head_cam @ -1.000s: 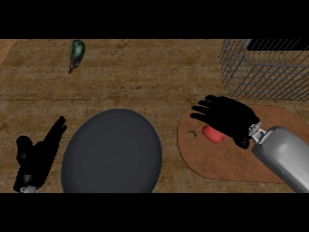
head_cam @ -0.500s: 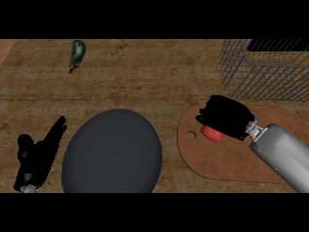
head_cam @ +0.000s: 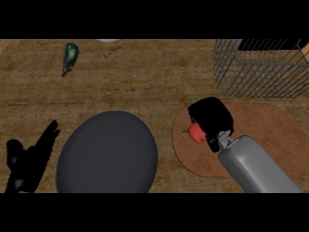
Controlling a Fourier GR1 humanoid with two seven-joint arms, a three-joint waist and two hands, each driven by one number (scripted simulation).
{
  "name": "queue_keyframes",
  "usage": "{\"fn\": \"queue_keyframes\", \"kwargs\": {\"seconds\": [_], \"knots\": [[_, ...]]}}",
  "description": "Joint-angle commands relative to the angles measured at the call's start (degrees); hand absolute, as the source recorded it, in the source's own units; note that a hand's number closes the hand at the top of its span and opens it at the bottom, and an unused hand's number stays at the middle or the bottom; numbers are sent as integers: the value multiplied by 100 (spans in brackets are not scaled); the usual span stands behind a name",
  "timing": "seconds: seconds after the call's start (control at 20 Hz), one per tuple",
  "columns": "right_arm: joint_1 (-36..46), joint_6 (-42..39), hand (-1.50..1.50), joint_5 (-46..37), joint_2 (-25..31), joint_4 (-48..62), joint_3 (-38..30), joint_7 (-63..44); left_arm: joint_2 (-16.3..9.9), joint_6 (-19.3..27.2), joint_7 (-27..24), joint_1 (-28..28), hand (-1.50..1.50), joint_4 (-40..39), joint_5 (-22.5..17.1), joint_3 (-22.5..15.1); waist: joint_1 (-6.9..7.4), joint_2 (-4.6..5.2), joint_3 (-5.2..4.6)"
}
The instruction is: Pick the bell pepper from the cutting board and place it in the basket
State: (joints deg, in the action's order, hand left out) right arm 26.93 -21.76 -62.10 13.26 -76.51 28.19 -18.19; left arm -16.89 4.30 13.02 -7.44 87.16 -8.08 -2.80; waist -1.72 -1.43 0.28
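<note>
This is a kitchen. A brown wood-grain worktop carries cooking things: a rounded wooden cutting board toward the right edge with a red bell pepper on it, a large dark grey plate at the near edge, a wire basket in the far right corner, and a dark green vegetable near the far left.

Counter: brown wood grain, streaked. Cutting board: reddish brown, plain. Bell pepper: red. Plate: dark grey, unpatterned. Basket: dark grey wire grid. Vegetable near the counter's far left corner: dark green. Hands, left and right: black; right forearm: grey.
</note>
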Motion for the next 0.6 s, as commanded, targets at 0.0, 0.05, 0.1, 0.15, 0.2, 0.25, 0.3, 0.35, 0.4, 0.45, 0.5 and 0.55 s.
{"fn": "queue_keyframes", "kwargs": {"seconds": [0.0,0.05,0.1,0.15,0.2,0.25,0.3,0.35,0.4,0.45,0.5,0.55], "knots": [[-293,71,150,-71,-1091,-306,-189,-1547,73,-110,231,-366,0,-328,-77,-96,72,102,-35],[-294,307,150,-164,-1270,-442,-166,-1813,150,-123,34,-424,0,-468,-60,-111,83,110,-38],[-148,605,150,-20,-1282,-437,-90,-2092,23,-118,246,-207,0,-313,-77,-28,187,133,-28],[-219,557,150,12,-1291,-843,-147,-2166,-15,-268,89,-256,0,-527,-151,36,103,117,-35],[-448,886,150,393,-1299,-1159,-339,-2093,54,-101,276,-229,0,-372,-85,-15,55,108,-24],[-359,1278,150,676,-1304,-1236,-269,-2269,70,-164,273,-214,0,-420,-24,-135,130,132,-21],[-397,1781,150,1194,-1309,-1645,-694,-2087,102,-172,201,-324,0,-389,-78,-112,85,123,1],[-273,2158,150,1511,-1313,-1851,-856,-2055,48,-137,189,-191,0,-327,-64,-36,126,138,9],[-244,2423,150,1605,-1315,-2147,-749,-2168,55,-133,256,-106,0,-378,-84,-17,89,122,-2],[58,2624,150,1671,-1318,-2355,-751,-2422,50,-168,313,-113,0,-346,-42,-103,148,112,-9],[4,2879,150,1617,-1319,-2528,-791,-2434,154,-4,326,-182,0,-308,13,-109,140,108,-13],[384,2678,150,1450,-1321,-2798,-920,-2776,114,-83,320,-243,0,-411,-30,-74,110,90,-29]]}}
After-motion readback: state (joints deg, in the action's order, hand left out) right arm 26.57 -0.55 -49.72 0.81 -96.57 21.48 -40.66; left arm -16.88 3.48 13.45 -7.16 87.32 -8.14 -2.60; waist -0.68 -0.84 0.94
